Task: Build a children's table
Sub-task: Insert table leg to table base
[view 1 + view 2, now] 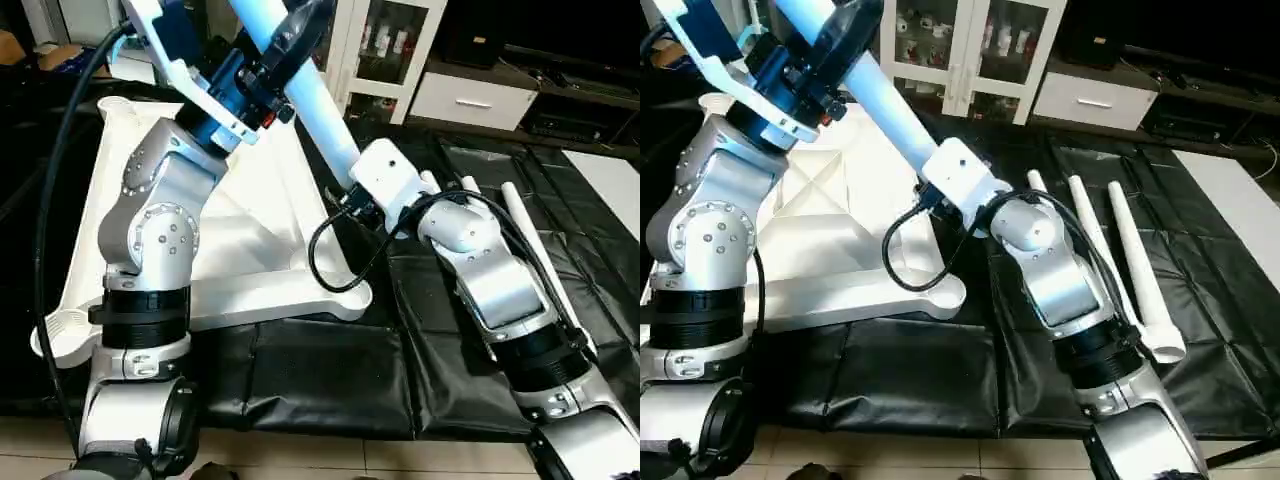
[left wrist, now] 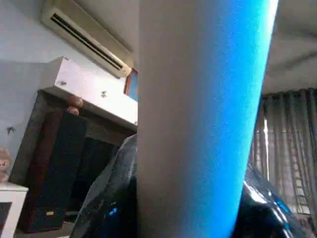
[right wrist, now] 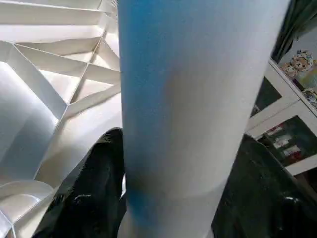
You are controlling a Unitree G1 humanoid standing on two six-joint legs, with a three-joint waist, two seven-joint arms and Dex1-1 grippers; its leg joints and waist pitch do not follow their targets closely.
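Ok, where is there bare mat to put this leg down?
Bare black mat lies along the near edge, in front of the white ribbed plastic tabletop, and at far right past the three spare white tapered legs. The middle is crowded: both arms hold the fourth white leg over the tabletop.

From my station I see the tabletop [image 1: 250,240] in plain white plastic, its underside crossed by white X-shaped ribs. The leg [image 1: 890,105] held up between my arms is white too, with a pale blue tint along it. Three spare legs [image 1: 1110,260] lie white against the black mat [image 1: 940,380], which is creased into squares. My forearms [image 1: 160,230] are silver with black bands, the fingers [image 3: 89,193] glossy black. The floor [image 1: 890,455] below is pale beige tile; the cabinet [image 1: 960,50] behind is white.
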